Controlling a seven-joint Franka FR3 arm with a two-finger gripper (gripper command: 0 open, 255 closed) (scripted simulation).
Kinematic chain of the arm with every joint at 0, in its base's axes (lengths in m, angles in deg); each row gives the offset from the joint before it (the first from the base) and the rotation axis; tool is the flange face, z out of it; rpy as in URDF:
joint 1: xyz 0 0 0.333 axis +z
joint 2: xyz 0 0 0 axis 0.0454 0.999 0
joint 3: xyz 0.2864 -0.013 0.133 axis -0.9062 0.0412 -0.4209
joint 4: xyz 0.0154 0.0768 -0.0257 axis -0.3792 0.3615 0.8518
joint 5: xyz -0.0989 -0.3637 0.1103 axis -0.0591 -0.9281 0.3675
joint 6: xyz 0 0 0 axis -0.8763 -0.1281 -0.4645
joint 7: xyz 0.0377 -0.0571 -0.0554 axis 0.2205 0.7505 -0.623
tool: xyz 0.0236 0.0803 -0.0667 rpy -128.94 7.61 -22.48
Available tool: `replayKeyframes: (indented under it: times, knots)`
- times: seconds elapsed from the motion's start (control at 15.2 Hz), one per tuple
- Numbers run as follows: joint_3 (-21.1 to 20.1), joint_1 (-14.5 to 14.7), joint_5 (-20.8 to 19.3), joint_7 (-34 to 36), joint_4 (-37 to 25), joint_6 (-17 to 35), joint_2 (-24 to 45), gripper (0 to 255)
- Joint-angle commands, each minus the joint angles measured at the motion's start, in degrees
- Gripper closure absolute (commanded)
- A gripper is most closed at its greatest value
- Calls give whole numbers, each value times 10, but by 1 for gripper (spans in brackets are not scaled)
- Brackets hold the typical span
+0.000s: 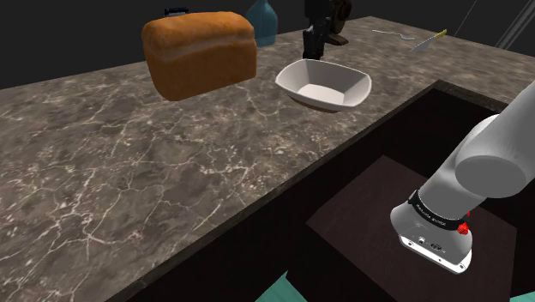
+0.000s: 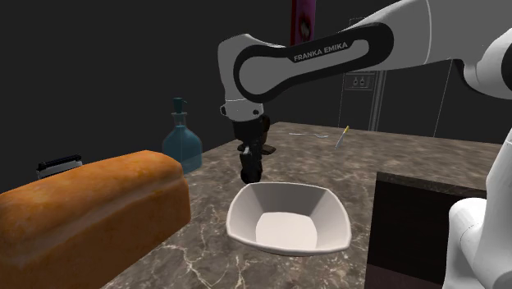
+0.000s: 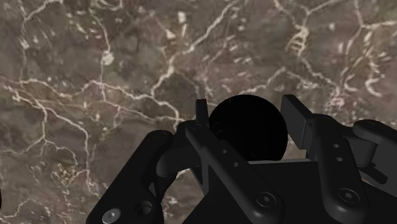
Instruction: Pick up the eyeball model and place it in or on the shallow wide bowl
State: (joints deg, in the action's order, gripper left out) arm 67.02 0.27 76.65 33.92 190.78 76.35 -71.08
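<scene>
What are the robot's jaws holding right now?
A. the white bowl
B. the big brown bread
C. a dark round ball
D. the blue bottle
C: in the wrist view the jaws clasp a dark round ball between them, while the bread, the blue bottle and the white bowl all sit on the counter.
</scene>
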Motion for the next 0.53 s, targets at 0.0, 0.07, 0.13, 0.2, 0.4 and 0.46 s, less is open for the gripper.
replayKeyframes:
  times: [0.0,0.07,0.13,0.2,0.4,0.46]
  knots:
    - [0,0,0,0,0,0,0,255]
    - [0,0,0,0,1,0,0,255]
    - [0,0,0,-1,-7,-7,0,255]
    - [0,0,0,-1,-14,-15,0,255]
    - [-1,0,1,-4,-39,-38,1,255]
    - [-1,0,1,-5,-47,-46,2,255]
